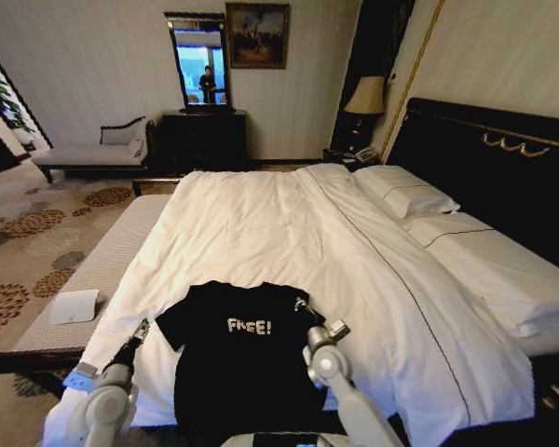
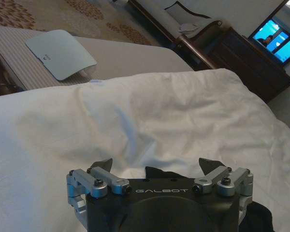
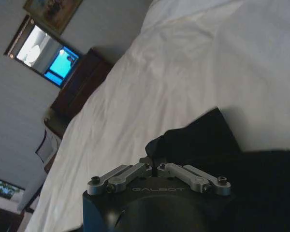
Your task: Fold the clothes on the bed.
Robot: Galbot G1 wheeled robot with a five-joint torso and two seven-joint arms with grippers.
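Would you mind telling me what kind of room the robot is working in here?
Most likely a hotel bedroom: a large bed with white linen and a dark headboard, a bedside lamp, a chaise longue and patterned carpet. A black T-shirt lies on the duvet.

Both my arms reach forward and low. Left gripper [image 2: 157, 166] has its jaws spread wide, fingertips [image 2: 102, 164] well apart. Right gripper [image 3: 154, 166] has its jaws closed, pinching a fold of black fabric.
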